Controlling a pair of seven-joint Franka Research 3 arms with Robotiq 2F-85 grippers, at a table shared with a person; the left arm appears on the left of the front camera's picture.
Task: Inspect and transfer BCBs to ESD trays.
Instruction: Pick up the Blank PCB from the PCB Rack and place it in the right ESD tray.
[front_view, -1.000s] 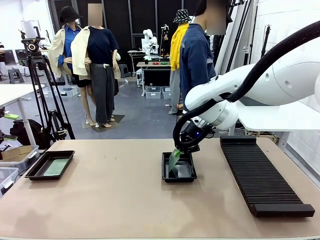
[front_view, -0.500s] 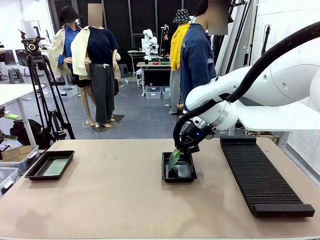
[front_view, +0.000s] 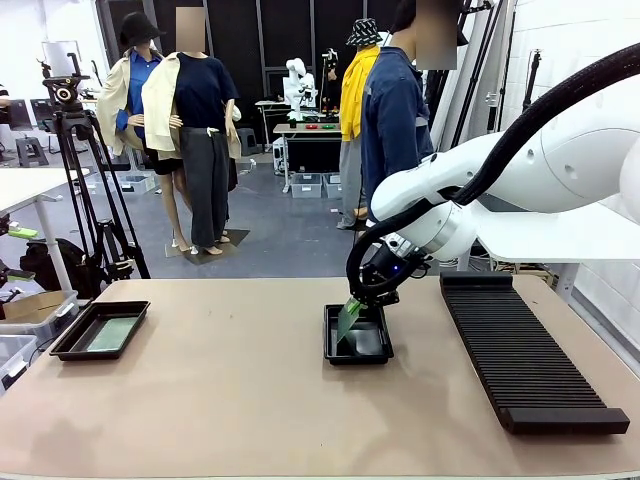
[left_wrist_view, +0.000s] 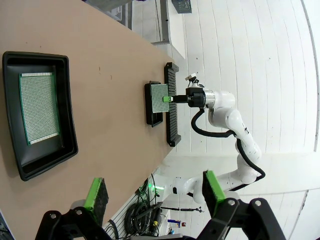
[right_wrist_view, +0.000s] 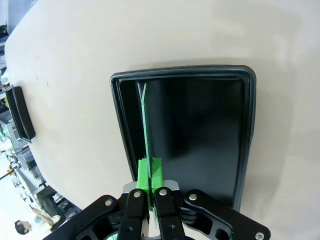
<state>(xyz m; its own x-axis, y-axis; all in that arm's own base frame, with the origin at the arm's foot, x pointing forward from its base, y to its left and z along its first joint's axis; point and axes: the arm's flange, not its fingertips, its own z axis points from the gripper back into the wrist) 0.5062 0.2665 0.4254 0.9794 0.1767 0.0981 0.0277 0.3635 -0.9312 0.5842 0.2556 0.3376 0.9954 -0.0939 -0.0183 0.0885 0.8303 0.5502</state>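
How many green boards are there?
2. One board lies flat in the black tray at the robot's left; the other board is held on edge by the right tool in the middle tray.

Table (front_view: 230, 400): tan, matte top, 1 flat surface in front of me. 3 items lie directly on it. The left ESD tray (front_view: 72, 343), black and shallow, sits near the table edge on my left. The middle ESD tray (front_view: 368, 347), same make, sits just right of centre. 1 long black slotted rack (front_view: 525, 350) lies further to my right, running near to far, apart from the middle ESD tray.
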